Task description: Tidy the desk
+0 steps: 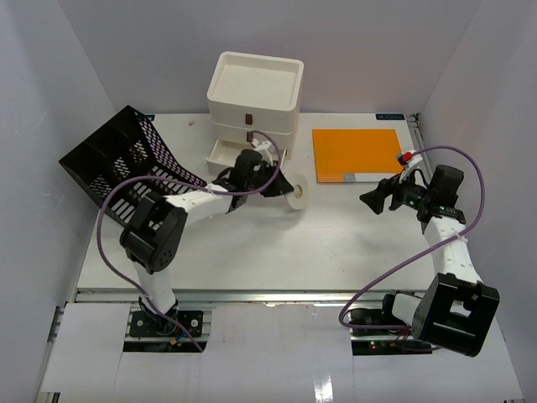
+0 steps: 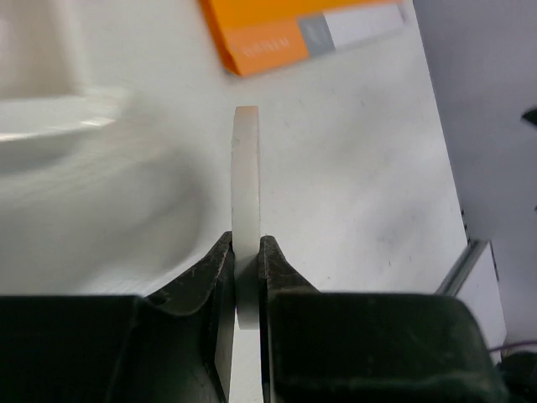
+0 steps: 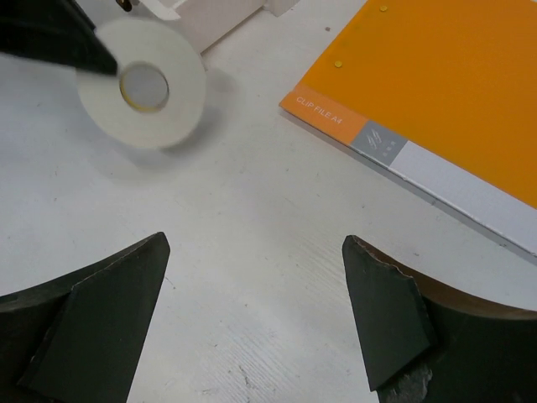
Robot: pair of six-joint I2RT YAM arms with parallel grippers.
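The white desk [image 1: 277, 239] holds a white drawer box [image 1: 253, 96], a black mesh file rack [image 1: 126, 159] and an orange file folder [image 1: 356, 154]. My left gripper [image 1: 281, 186] is shut on a white tape roll [image 1: 296, 191], held on edge above the desk just in front of the box's open lowest drawer [image 1: 220, 154]. In the left wrist view the roll [image 2: 245, 185] stands edge-on between the jaws of that gripper [image 2: 246, 252]. My right gripper [image 1: 375, 201] is open and empty, below the folder's near edge. In the right wrist view, where its own jaws [image 3: 256, 260] frame bare desk, the roll [image 3: 143, 82] faces it.
White walls enclose the desk on three sides. A metal rail [image 1: 277, 294] runs along the front edge. The folder's near corner shows in the right wrist view [image 3: 436, 92] and the left wrist view [image 2: 285, 34]. Purple cables loop off both arms.
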